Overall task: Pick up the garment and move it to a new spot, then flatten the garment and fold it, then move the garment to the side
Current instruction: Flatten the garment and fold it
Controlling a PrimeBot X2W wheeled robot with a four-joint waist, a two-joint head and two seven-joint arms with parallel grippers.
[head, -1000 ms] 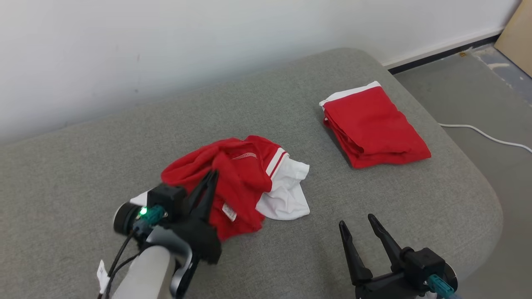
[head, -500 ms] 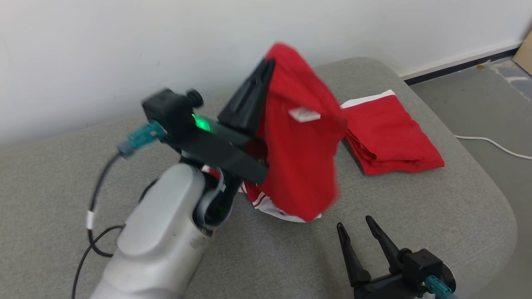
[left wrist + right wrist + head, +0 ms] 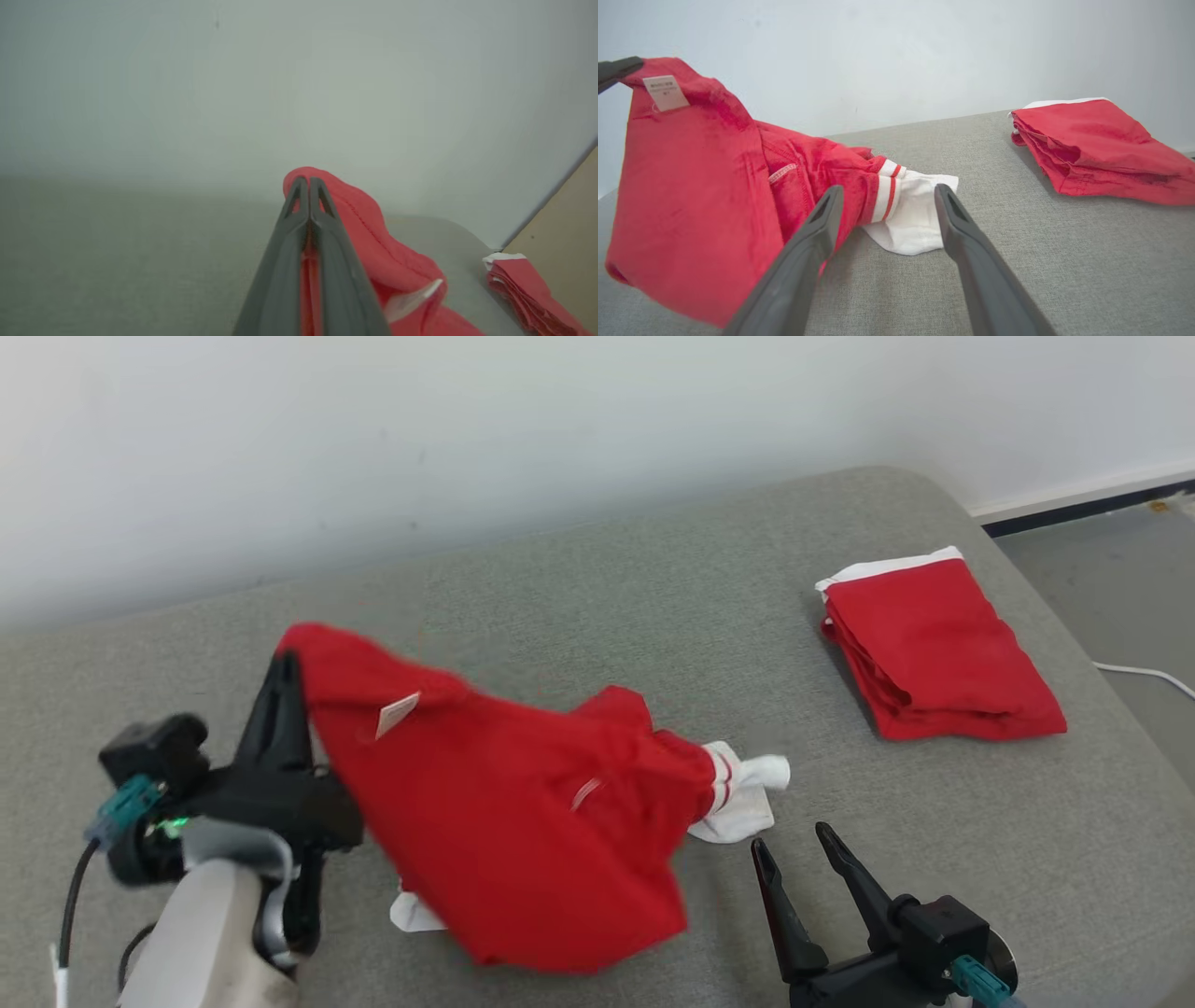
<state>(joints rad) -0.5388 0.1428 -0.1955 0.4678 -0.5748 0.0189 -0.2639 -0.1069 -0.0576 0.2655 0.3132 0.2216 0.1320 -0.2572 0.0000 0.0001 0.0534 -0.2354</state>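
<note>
Left gripper: raised, fingers roughly level, pinched tight on garment (the rest drapes down).
Right gripper: low, fingers spread, empty.

Layout: the garment hangs from my left gripper over the left half of the worktop, its trailing end resting on the surface just ahead of my right gripper. A folded garment lies well apart at the right rear, with the wall behind.
</note>
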